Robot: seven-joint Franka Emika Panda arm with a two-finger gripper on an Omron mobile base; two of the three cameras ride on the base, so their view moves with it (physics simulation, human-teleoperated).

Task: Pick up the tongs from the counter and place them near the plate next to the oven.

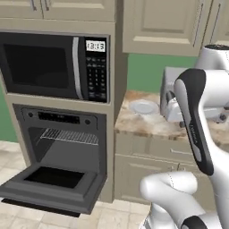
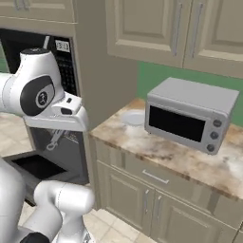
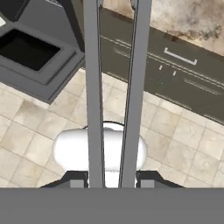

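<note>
Gripper: my gripper [image 3: 111, 181] is clamped on the tongs [image 3: 114, 87], one finger pressing each outer side of the two arms near the bottom of the hand view.

Tongs: the two grey arms run straight away from my fingers, side by side with a narrow gap between them, so I judge I am holding them squeezed partly together. In the right base view a slim grey piece hangs below my hand in front of the oven's dark face; it is probably the tongs [image 2: 54, 140], though it is too small to be sure.

Where I hold them: off the counter [image 2: 190, 163], out over the tiled floor [image 3: 26, 131], in front of the oven [image 1: 62, 152] and to the side of its dropped door [image 1: 51, 185].

Plate: the white plate [image 1: 143, 107] sits on the counter at the end nearest the oven, just beside the silver toaster oven [image 2: 190, 114]. The bare stone in front of the plate looks to be the spot to aim for.

Stage: pick-up is done, I judge; the carry is under way and the set-down is not yet made.

Care needed: the tongs reach well beyond my fingers, so their far ends could catch the counter edge or the cabinet wall beside the oven as I swing across.
</note>
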